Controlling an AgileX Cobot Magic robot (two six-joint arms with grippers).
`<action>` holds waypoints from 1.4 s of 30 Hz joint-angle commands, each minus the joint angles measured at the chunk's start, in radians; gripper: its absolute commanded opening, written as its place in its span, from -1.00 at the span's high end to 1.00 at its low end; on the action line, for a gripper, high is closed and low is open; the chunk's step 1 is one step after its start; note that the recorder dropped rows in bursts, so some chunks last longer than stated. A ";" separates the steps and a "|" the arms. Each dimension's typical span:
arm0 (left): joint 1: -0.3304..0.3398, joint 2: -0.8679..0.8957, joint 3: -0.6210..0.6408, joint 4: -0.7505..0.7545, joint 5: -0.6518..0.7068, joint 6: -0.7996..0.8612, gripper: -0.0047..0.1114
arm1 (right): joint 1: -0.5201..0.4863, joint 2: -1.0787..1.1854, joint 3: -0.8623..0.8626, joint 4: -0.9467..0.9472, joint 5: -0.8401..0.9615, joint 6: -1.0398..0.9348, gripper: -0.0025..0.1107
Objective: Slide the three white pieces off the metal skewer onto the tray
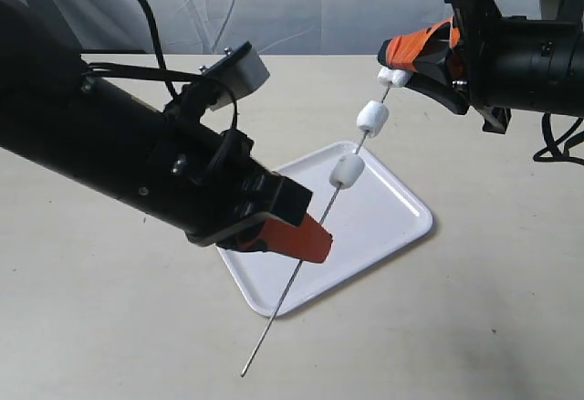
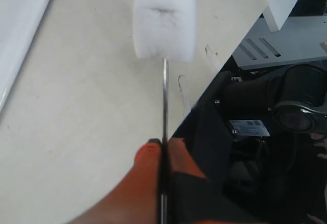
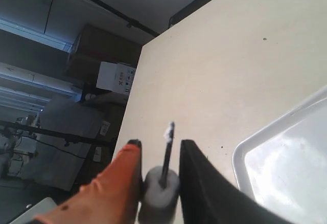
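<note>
exterior view alone shows the whole skewer (image 1: 330,201): slanted, low tip near left over the table (image 1: 474,327), high end at the right gripper (image 1: 397,69), three pieces (image 1: 372,118) strung above the tray (image 1: 392,222). left wrist view shows the left gripper (image 2: 163,150) pinched on the skewer. right wrist view shows right fingers (image 3: 127,178) pressing the top piece (image 3: 161,188).

The skewer (image 1: 266,327) is bare grey metal, smooth, with a faint sheen. The white pieces (image 1: 372,118) are a soft, spongy material with a matt, slightly fuzzy surface. The tray (image 1: 383,213) is smooth, glossy white plastic that shows reflections. The table (image 1: 109,327) has a pale, smooth, matt top with a few small marks.
</note>
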 commanded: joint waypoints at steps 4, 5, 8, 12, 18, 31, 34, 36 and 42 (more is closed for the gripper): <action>-0.001 0.000 0.004 0.013 -0.037 -0.004 0.92 | 0.000 -0.007 -0.005 0.005 0.025 -0.015 0.79; -0.001 0.000 0.004 0.015 -0.049 -0.004 0.92 | 0.000 -0.007 -0.005 0.005 0.030 -0.021 0.78; -0.001 0.000 0.004 0.017 -0.092 -0.004 0.92 | 0.000 -0.007 -0.005 0.005 0.055 -0.028 0.61; -0.001 0.000 0.004 0.022 -0.095 -0.004 0.92 | 0.000 -0.007 -0.005 0.005 0.064 -0.016 0.27; -0.001 0.000 0.004 0.021 -0.098 -0.004 0.92 | 0.000 -0.007 -0.005 0.005 0.075 -0.002 0.58; -0.001 0.000 0.004 0.024 0.062 -0.017 0.92 | 0.000 -0.007 -0.005 0.005 -0.008 -0.027 0.95; -0.001 0.000 0.004 0.028 0.102 -0.020 0.92 | 0.000 -0.007 -0.007 0.005 -0.034 -0.028 0.95; -0.001 0.000 0.004 0.028 0.131 -0.022 0.92 | 0.000 -0.007 -0.018 0.005 -0.049 -0.028 0.95; -0.001 0.000 0.004 0.028 0.216 -0.022 0.92 | 0.000 -0.004 -0.097 0.005 -0.088 -0.028 0.95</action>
